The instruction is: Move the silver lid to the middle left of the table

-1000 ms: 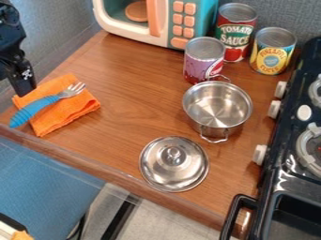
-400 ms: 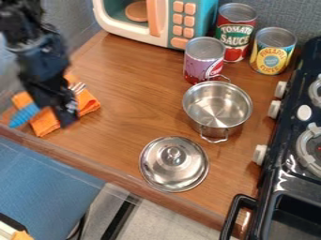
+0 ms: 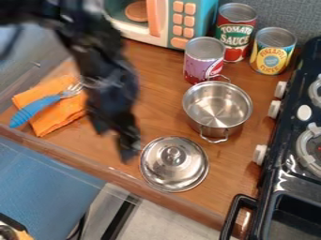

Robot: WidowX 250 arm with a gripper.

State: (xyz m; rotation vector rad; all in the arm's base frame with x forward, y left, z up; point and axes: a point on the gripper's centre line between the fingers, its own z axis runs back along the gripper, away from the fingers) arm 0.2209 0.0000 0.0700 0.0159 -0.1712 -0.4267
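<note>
Judging the way to the silver lid [image 3: 187,169] comes first: from the low end of the gripper [image 3: 125,144], the lid's knob [image 3: 173,154] lies to the right and slightly lower in the camera view. The lid rests on the table [image 3: 153,98], near its front edge, with its knob upward, just below and to the left of the steel pot [image 3: 216,108]. In this view the tip of the gripper appears just beside the lid's left rim, though how high it hangs above the wood is hard to judge from one slanted angle. Being round, the lid has no long axis to line up with; the small knob at its centre is what a grasp most likely turns on. The single arm [image 3: 103,61] comes in from the upper left, so the next move probably calls for a short shift right to get over the knob, then a descent onto it. Whether the gripper is open or shut I cannot tell through the blur, and I make out nothing held in it. The task seems to be at its approach, with the lid off its goal. The carry afterwards should run leftward, back toward the side where the orange cloth [image 3: 59,115] and the blue-handled fork [image 3: 31,110] lie. Pinching off-centre could tip the lid or let the smooth knob slip
</note>
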